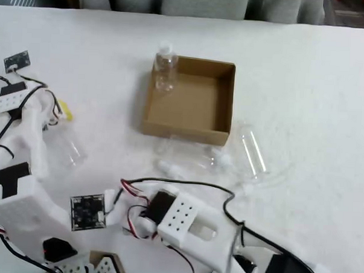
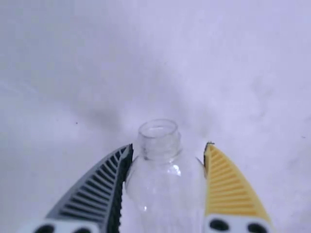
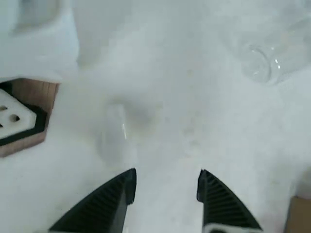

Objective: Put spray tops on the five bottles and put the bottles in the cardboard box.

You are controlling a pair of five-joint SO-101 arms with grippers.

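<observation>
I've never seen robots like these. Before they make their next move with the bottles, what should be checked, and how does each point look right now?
1. Left claw has hold of the bare-necked bottle: ok, a finger sits against each side.
2. That bottle's neck is free for a top: ok, it is open and uncapped.
3. Right claw is free to fetch a spray top: ok, open and empty.
4. A loose spray top is located: cannot tell, the clear shapes on the table are hard to tell apart.
5. Cardboard box has room: ok, one capped bottle stands in a corner.
</observation>
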